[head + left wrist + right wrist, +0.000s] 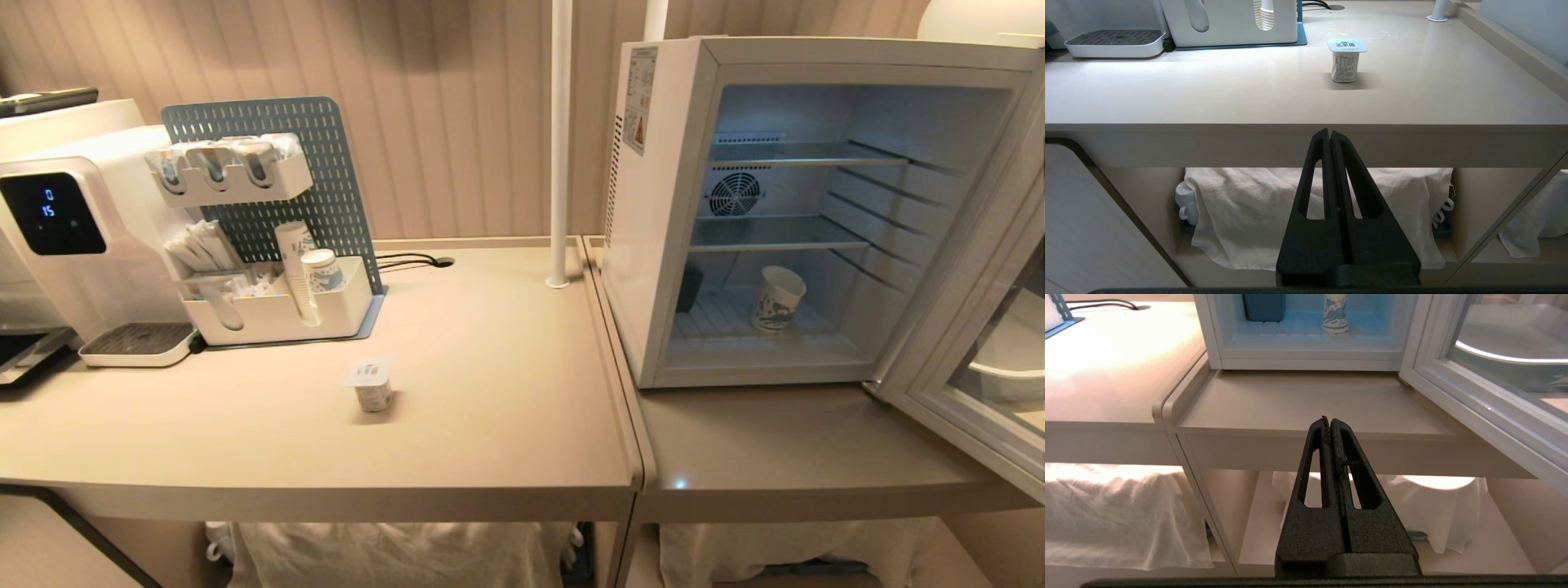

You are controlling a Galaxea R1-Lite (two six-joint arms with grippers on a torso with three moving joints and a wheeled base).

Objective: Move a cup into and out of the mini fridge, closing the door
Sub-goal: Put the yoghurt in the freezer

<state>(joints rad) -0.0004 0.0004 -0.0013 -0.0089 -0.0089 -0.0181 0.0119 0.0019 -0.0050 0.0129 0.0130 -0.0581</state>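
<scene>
Head view: the mini fridge (653, 245) was seen standing on the right-hand surface (775, 457) with the door (971, 384) swung wide open to the right. The cup (777, 299) was set upright on the fridge floor, below the lower wire shelf (775, 234), right of a dark object at the back left. A small plastic pot (373, 385) with a foil lid was placed alone on the left surface (490, 408), in front of a pegboard organiser (277, 245) and a water dispenser (73, 229). Neither arm was shown there. The left gripper (1329, 134) was held low before the surface edge, jaws pressed together and empty. The right gripper (1329, 422) was likewise held low, facing the open fridge, jaws together on nothing.
</scene>
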